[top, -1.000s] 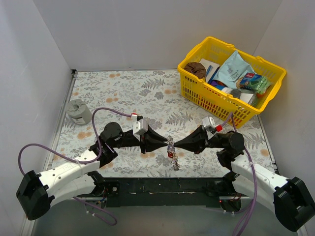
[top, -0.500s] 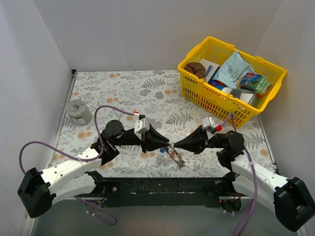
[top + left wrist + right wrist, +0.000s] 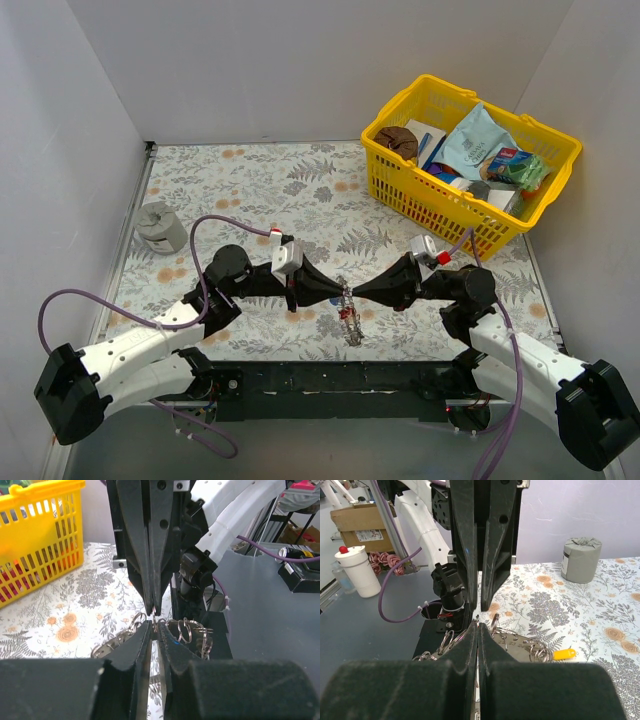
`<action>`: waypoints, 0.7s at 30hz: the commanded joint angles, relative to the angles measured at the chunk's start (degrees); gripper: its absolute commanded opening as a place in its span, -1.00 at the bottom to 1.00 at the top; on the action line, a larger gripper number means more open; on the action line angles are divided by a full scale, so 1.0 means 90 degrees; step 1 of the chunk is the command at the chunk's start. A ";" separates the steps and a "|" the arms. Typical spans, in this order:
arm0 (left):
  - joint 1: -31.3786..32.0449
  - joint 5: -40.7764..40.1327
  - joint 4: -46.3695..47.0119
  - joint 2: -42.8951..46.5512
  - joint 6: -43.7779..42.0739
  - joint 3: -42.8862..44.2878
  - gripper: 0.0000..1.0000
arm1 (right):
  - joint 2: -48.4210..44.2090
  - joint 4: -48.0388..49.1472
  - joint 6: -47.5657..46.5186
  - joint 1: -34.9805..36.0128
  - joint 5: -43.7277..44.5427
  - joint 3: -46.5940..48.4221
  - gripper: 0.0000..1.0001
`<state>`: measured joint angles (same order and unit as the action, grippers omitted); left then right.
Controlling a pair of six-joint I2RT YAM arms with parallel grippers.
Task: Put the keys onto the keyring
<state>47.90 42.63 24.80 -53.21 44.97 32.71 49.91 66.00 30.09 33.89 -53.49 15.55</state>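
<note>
My left gripper (image 3: 340, 294) and right gripper (image 3: 354, 295) meet tip to tip above the near middle of the table. Only the right one is shut on the thin silver keyring (image 3: 346, 293); the left one is slightly open around it. A bunch of small rings and keys (image 3: 350, 322) hangs below them, with a red key head (image 3: 346, 314) showing. In the left wrist view my gripper (image 3: 155, 626) is slightly open around the wire, with silver rings (image 3: 192, 630) beside it. In the right wrist view my gripper (image 3: 478, 624) is pressed shut, and a yellow key (image 3: 560, 654) lies by the rings (image 3: 540, 652). The blue key is not clearly visible.
A yellow basket (image 3: 400, 190) full of packets stands at the back right, and shows in the left wrist view (image 3: 40, 545). A grey cylinder (image 3: 160, 226) stands at the left edge, also seen in the right wrist view (image 3: 580, 559). White walls enclose the floral table (image 3: 260, 190).
Half a second ago the left gripper reached slightly further right and the hanging bunch swung out to the right. Now it hangs straight below the tips again.
</note>
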 commanded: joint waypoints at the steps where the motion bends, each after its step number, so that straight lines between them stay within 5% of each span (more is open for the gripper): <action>1: 0.0039 -0.0175 0.0086 -0.0035 -0.0026 0.0009 -0.71 | -0.0047 0.0284 -0.0013 0.0033 0.0094 0.0391 -0.97; 10: 0.0039 -0.0431 0.0086 -0.0074 -0.0143 -0.0050 -0.59 | -0.0106 0.0196 0.0007 0.0033 0.0026 0.0411 -0.97; 21: 0.0039 -0.0186 -0.0020 -0.0308 -0.0270 0.0067 -0.85 | -0.0116 0.0167 0.0007 0.0033 0.0075 0.0411 -0.97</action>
<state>48.12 39.90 25.10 -56.03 43.66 32.58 49.91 64.64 30.09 33.89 -53.93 16.38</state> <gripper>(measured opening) 0.080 0.021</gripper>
